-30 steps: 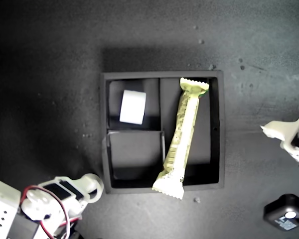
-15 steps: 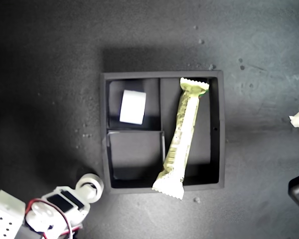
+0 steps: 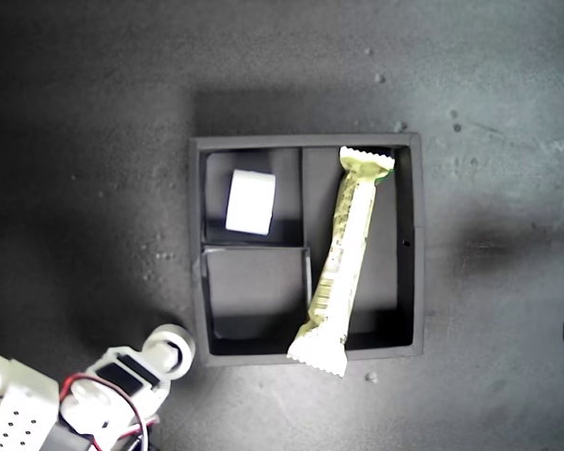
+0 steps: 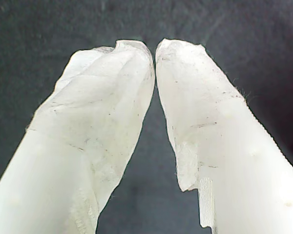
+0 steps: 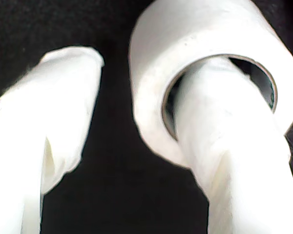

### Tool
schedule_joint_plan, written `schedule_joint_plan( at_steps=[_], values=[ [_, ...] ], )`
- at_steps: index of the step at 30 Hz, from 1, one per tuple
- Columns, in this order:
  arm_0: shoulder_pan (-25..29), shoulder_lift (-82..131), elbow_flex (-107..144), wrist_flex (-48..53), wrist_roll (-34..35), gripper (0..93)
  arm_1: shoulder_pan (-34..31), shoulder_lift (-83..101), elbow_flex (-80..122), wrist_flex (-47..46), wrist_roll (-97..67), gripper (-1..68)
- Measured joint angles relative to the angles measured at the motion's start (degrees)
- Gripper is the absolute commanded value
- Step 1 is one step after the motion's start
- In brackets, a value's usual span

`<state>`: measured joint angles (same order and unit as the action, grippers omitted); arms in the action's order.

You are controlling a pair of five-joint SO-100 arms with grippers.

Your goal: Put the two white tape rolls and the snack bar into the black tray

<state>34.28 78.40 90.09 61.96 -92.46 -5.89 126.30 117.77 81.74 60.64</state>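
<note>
Second gripper (image 5: 112, 112), lower left of the exterior view: jaws parted, one finger threaded through the hollow core of a white tape roll (image 5: 205, 63), the other finger outside the roll with a clear gap to it. The roll stands on the table around that finger; no pinch is visible. In the exterior view this roll (image 3: 169, 346) sits on the dark table surface (image 3: 94, 141) just outside the lower-left corner of the black tray (image 3: 415, 246). First gripper (image 4: 154, 48): fingertips drawn nearly together, only a thin slit between them, nothing held; dark surface beyond. Which arm shows at the right edge of the exterior view cannot be confirmed. Inside the tray, the other white roll (image 3: 250, 202) lies in the upper-left small compartment. The snack bar (image 3: 342, 259) lies tilted in the long compartment at the right of the frame, its lower crimped end resting over the tray's bottom wall. The lower-left small compartment is unfilled. Judged step: securing the last roll. Next move likely calls for closing on the roll wall, lifting clear of the tray wall, and releasing over the unfilled compartment.
</note>
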Motion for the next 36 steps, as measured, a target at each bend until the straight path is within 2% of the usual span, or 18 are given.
schedule_joint_plan(
  at_steps=[5,9,12,17,21,25,30,36],
  values=[
    [0.0,-2.3,-0.4,-1.1,-0.4,11.1,0.5,0.9,3.8,-2.5,0.4,-0.2],
    [-0.8,-4.8,-0.4,-2.6,-0.6,5.7,1.3,8.0,13.2,-7.7,2.5,-0.3],
    [-2.1,-5.4,-0.4,-3.0,-0.9,0.5,2.8,19.0,23.5,-10.5,4.7,-0.4],
    [-4.0,-2.2,4.2,-3.7,-1.0,0.0,5.0,41.6,40.1,-10.9,8.2,-0.5],
    [-4.7,5.9,9.4,-0.6,-1.0,0.0,5.5,53.9,49.3,-10.9,9.4,-0.5],
    [-6.9,15.2,9.5,5.5,1.8,0.0,6.9,56.5,54.9,-13.0,10.8,-0.6],
    [-10.6,19.2,3.6,13.0,9.1,0.0,8.1,57.5,58.4,-15.5,12.2,-0.6],
    [-14.5,13.4,-12.7,19.6,17.5,0.0,9.5,63.5,60.4,-11.2,13.8,-0.7]
  ],
)
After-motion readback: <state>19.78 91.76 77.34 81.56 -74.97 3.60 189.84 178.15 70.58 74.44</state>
